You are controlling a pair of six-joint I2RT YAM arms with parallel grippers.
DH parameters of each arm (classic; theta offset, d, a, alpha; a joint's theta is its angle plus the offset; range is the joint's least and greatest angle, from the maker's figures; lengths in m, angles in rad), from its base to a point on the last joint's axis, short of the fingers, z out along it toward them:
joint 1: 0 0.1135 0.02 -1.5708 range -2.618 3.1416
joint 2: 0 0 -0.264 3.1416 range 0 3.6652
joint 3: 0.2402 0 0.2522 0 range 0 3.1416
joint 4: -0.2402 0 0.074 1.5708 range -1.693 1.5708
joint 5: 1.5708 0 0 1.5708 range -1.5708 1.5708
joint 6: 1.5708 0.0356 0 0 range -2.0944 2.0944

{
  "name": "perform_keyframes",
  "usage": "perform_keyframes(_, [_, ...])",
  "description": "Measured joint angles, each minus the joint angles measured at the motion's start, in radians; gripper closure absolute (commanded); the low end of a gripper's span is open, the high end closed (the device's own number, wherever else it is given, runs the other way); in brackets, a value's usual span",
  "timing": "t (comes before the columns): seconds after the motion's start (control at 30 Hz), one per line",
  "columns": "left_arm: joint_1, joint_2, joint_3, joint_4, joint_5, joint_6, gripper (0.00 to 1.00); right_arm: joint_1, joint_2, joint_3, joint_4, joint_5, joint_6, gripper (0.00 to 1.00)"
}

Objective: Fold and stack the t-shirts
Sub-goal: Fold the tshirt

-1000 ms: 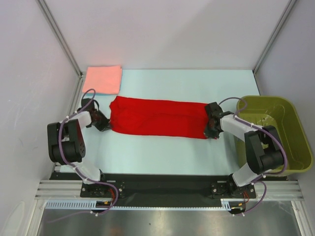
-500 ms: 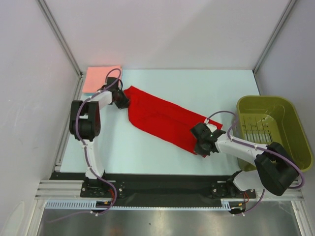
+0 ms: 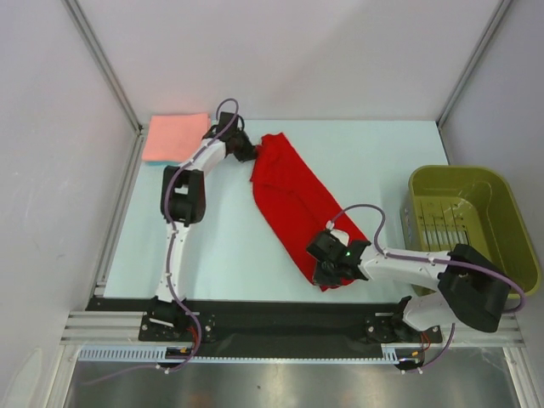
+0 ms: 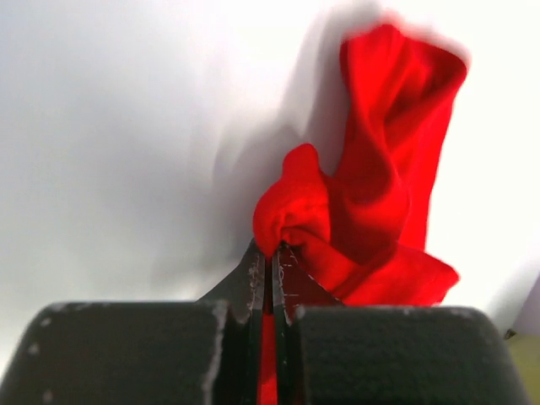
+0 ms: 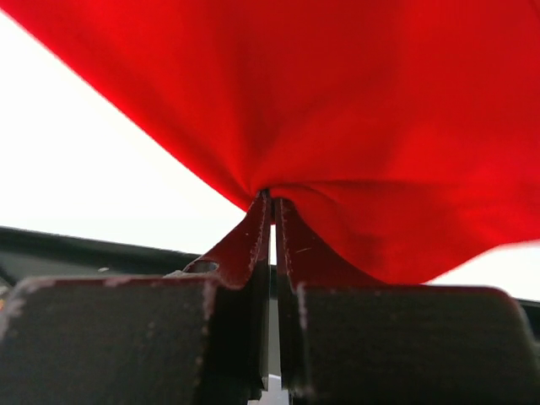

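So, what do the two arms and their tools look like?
Both arms have white links and black joints. A thin purple cable loops along the left arm and the right arm. The left tool and the right tool are black, each with two flat, scuffed fingers.

Red shirt (image 3: 293, 191): a long strip, slanted over the desk (image 3: 374, 161), 12 o'clock to 5 o'clock.
Left hand (image 3: 253, 153): grips its far end.
Right hand (image 3: 327, 270): grips its near end.
Pink shirt (image 3: 176, 136): folded, at 10 o'clock.
Green basket (image 3: 510, 229): at 3 o'clock.
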Motion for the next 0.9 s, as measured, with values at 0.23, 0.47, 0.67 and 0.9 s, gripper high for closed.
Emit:
perform_keyframes(0.23, [-0.018,0.227,0.356,-0.003,0.042,-0.067,1.00,0.024,0.187,0.141,0.088,-0.110,-0.027,0.99])
perform_keyframes(0.47, [0.039,0.187,0.301,-0.009,0.005,-0.027,0.96,0.057,0.304,0.243,0.142,-0.192,-0.082,0.98])
perform_keyframes(0.67, [0.070,0.155,0.325,-0.130,-0.109,0.107,0.60,0.060,0.315,0.245,0.179,-0.235,-0.123,0.86])
perform_keyframes(0.9, [0.078,0.122,0.351,-0.170,-0.148,0.223,0.38,0.061,0.315,0.274,0.158,-0.283,-0.196,0.44])
